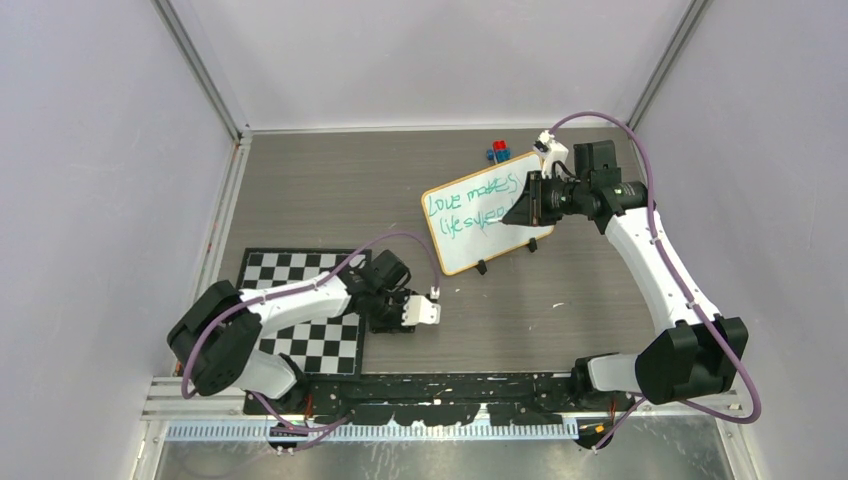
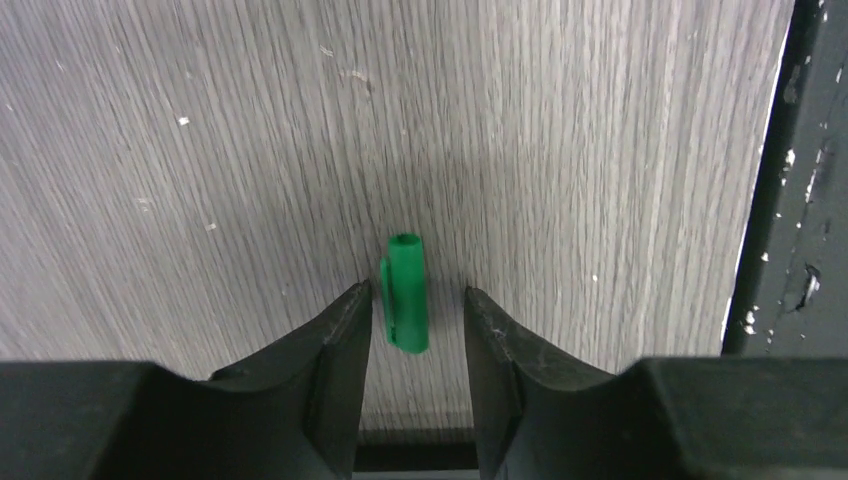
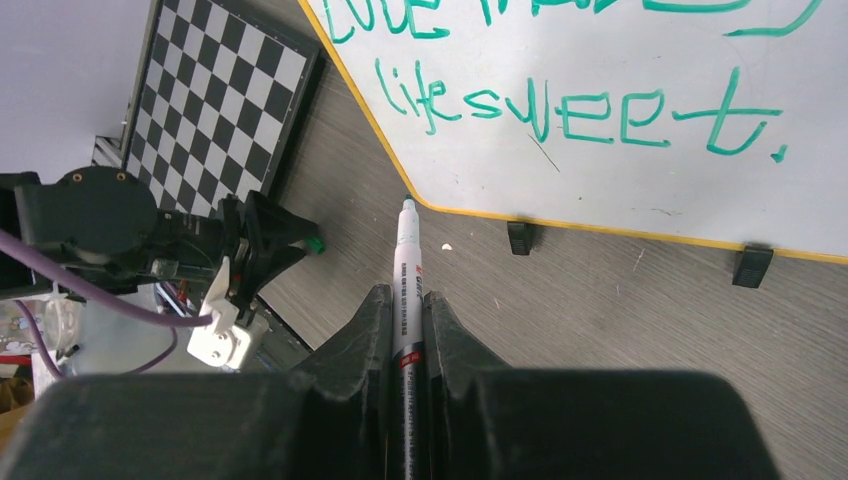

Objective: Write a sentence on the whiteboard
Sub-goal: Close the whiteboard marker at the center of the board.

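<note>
The whiteboard point(image 1: 500, 235) stands tilted at the back right on two black feet. It carries the sentence point(image 1: 470, 205) in green, two lines reading "love makes life sweet". In the right wrist view the whiteboard point(image 3: 650, 190) and the sentence point(image 3: 575, 110) fill the top. My right gripper point(image 1: 520, 212) point(image 3: 405, 295) is shut on a white marker point(image 3: 407, 270). The marker's tip sits just off the board's lower yellow edge. My left gripper point(image 1: 400, 322) point(image 2: 415, 295) is open and low over the table. A green marker cap point(image 2: 405, 295) point(image 3: 314, 245) lies between its fingers.
A black-and-white checkerboard mat point(image 1: 300, 300) lies at the left under the left arm. Small red and blue blocks point(image 1: 497, 150) sit behind the whiteboard. A black rail point(image 1: 450, 385) point(image 2: 790, 200) runs along the table's near edge. Grey walls enclose three sides.
</note>
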